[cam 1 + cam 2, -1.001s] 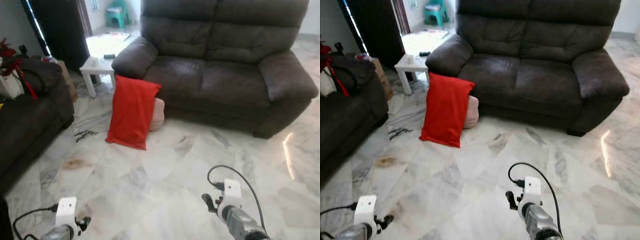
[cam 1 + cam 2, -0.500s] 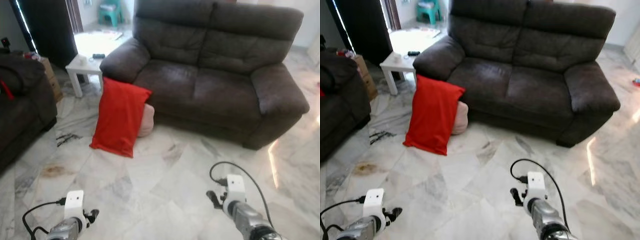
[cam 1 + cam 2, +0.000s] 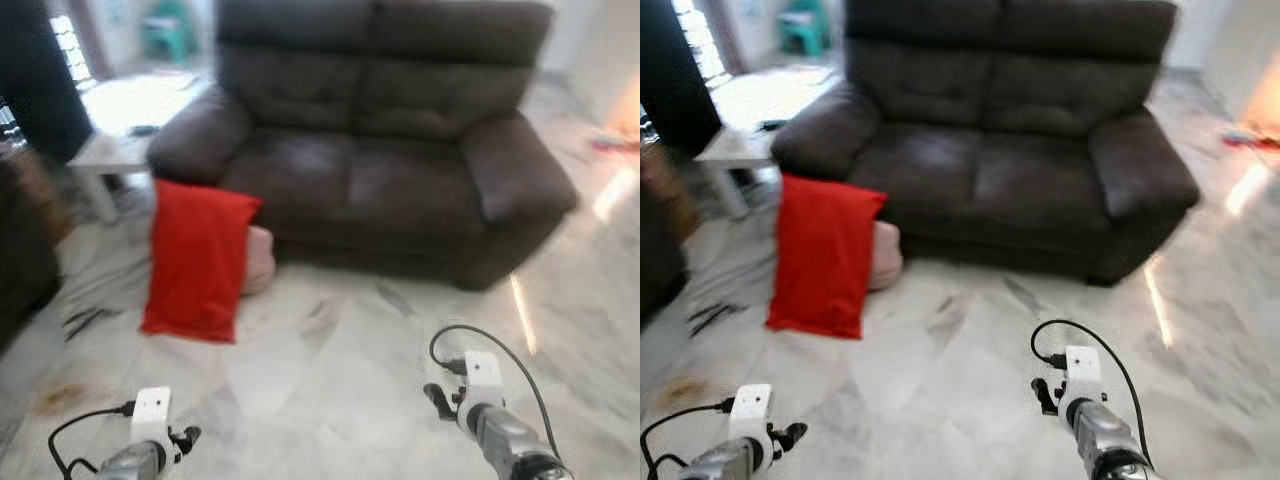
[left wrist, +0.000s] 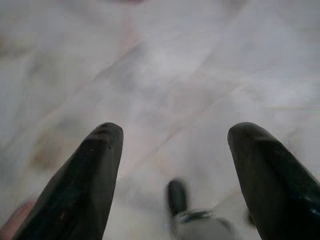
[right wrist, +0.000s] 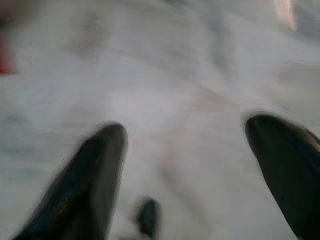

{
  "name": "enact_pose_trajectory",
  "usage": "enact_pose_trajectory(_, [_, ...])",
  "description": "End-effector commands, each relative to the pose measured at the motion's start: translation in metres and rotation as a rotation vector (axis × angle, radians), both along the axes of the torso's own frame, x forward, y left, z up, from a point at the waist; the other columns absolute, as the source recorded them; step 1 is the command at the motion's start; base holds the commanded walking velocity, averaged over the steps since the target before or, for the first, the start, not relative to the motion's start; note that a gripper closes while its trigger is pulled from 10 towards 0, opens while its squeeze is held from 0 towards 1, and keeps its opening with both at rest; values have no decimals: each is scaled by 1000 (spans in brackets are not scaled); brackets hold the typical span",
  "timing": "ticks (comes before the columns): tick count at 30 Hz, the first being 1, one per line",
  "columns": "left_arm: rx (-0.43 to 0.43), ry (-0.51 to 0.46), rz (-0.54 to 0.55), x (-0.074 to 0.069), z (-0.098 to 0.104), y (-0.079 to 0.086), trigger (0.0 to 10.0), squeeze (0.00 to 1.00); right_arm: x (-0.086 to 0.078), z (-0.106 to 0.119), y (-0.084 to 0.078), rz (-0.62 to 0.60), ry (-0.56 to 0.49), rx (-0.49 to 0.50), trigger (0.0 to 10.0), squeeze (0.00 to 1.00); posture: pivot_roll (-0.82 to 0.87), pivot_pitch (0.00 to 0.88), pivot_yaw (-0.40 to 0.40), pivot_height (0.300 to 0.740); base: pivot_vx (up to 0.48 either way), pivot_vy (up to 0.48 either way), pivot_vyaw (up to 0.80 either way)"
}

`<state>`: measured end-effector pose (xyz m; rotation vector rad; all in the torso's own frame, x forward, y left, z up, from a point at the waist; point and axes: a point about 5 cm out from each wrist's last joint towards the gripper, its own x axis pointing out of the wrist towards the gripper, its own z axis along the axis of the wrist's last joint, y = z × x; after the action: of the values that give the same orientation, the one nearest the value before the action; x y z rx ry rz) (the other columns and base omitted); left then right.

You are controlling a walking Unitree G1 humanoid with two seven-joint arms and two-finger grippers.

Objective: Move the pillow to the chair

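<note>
A red pillow [image 3: 195, 260] stands on the marble floor, leaning against the front left corner of a dark brown two-seat sofa [image 3: 370, 150]. A pale pink cushion [image 3: 258, 260] is tucked behind it. Both arms hang low at the bottom of the eye views, far from the pillow. My left gripper [image 4: 172, 145] is open over bare floor, its black fingers [image 4: 90, 175] wide apart. My right gripper [image 5: 192, 150] is open too, with nothing between its fingers [image 5: 85, 185]. The frames are blurred by motion.
A small white side table [image 3: 115, 160] stands left of the sofa, by a bright doorway. A dark piece of furniture [image 3: 25, 250] sits at the far left edge. Marble floor [image 3: 330, 370] lies between me and the sofa. Some small bright things lie on the floor at far right [image 3: 615, 145].
The whole view has shifted left, so the camera has turned right while moving; the sofa now sits centred. Pillow and cushion have not moved. Both grippers hang as before.
</note>
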<state>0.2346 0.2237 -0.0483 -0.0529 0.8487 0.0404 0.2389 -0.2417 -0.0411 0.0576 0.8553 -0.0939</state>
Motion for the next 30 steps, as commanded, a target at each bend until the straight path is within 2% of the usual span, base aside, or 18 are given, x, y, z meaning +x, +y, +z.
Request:
enact_pose_trajectory(1, [28, 29, 8, -9, -3, 13, 10000, 0, 9, 4, 9, 10, -26, 19, 10000, 0, 17, 9, -27, 740, 322, 0, -731])
enact_pose_trajectory(5, [31, 35, 14, -12, -4, 17, 10000, 0, 7, 1, 12, 7, -18, 24, 10000, 0, 31, 7, -20, 740, 324, 0, -642])
enact_pose_trajectory(14, [56, 54, 22, -19, -5, 25, 10000, 0, 2, -3, 17, -1, -2, 51, 10000, 0, 63, 28, -11, 740, 315, 0, 0])
enact_pose_trajectory(18, [66, 57, 27, -24, -7, 28, 10000, 0, 0, -5, 18, 54, 1, 27, 10000, 0, 83, 39, -20, 740, 301, 0, 0])
enact_pose_trajectory(19, [80, 60, 16, -26, -8, 28, 10000, 0, -1, -5, 17, 128, 13, -29, 10000, 0, 80, 37, -23, 740, 0, 0, 0])
enact_pose_trajectory(23, [85, 75, -2, -33, -12, 29, 10000, 0, -7, -8, 14, 88, 23, -31, 10000, 0, 77, 42, -25, 740, 0, 0, 0])
enact_pose_trajectory(30, [94, 148, -5, -45, -18, 31, 10000, 0, -19, -15, 7, 81, 128, -75, 10000, 0, 68, 69, -18, 740, 0, 0, 0])
